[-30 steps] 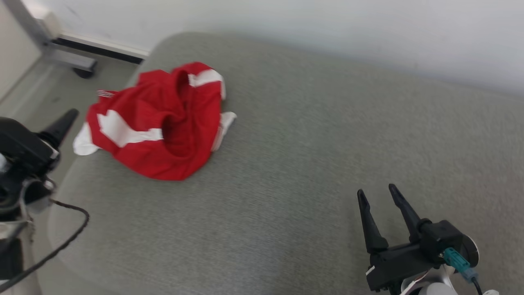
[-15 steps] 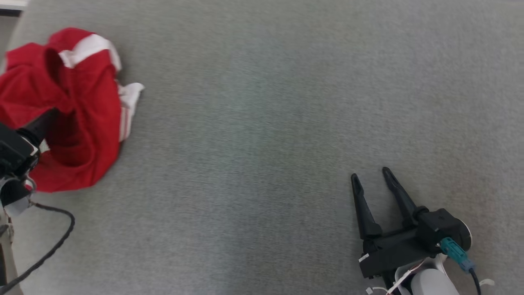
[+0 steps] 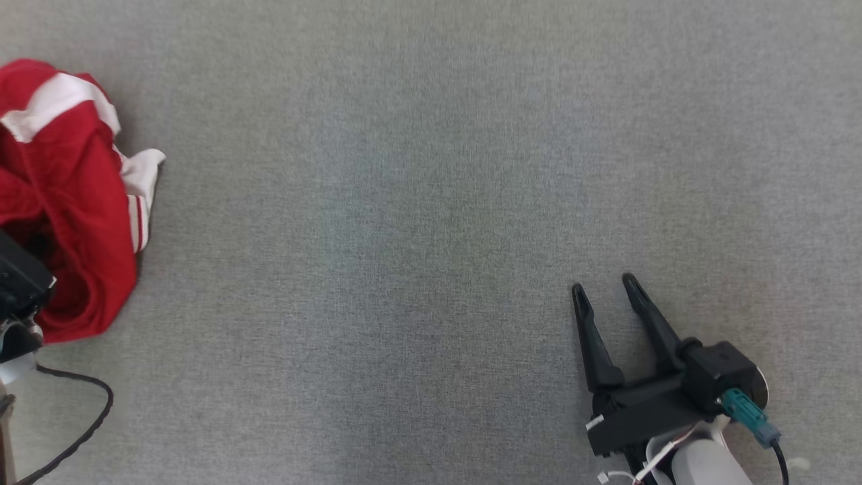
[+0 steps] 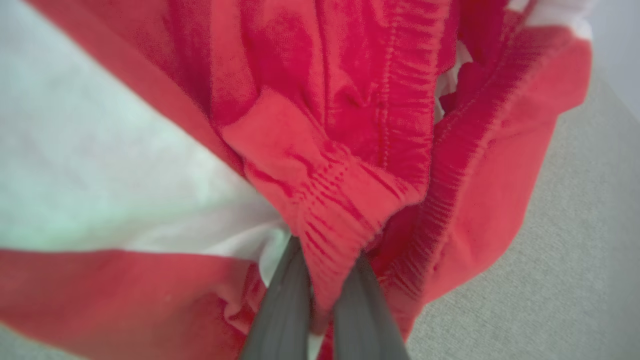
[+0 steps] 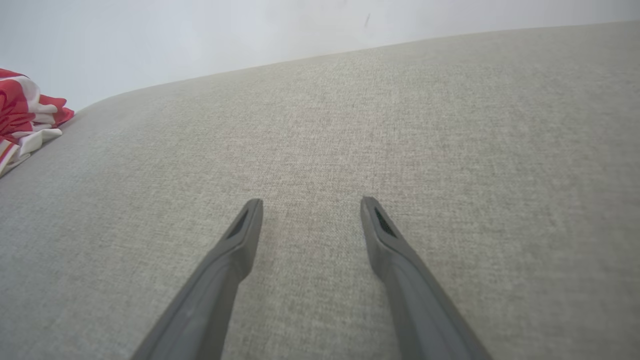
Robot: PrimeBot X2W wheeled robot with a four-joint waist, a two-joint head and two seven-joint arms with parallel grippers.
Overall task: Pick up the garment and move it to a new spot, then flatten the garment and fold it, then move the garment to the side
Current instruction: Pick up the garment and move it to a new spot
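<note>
Left wrist view: the red-and-white cloth garment [image 4: 350,125], likely soft and light, is being pinched at its stretchy band by the left gripper [image 4: 324,280], at the grey fabric cushion's [image 3: 431,202] left side. The right gripper [image 3: 604,284] is being held spread wide, with nothing in it.

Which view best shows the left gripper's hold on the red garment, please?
The left wrist view: close up, the left gripper pinches a fold of the red garment. The head view has the garment at its left edge, grip hidden; the right wrist view, a distant corner.

Garment [image 3: 64,202] is cropped leftward (folds swallow left end effector [image 4: 324,280] tips).
</note>
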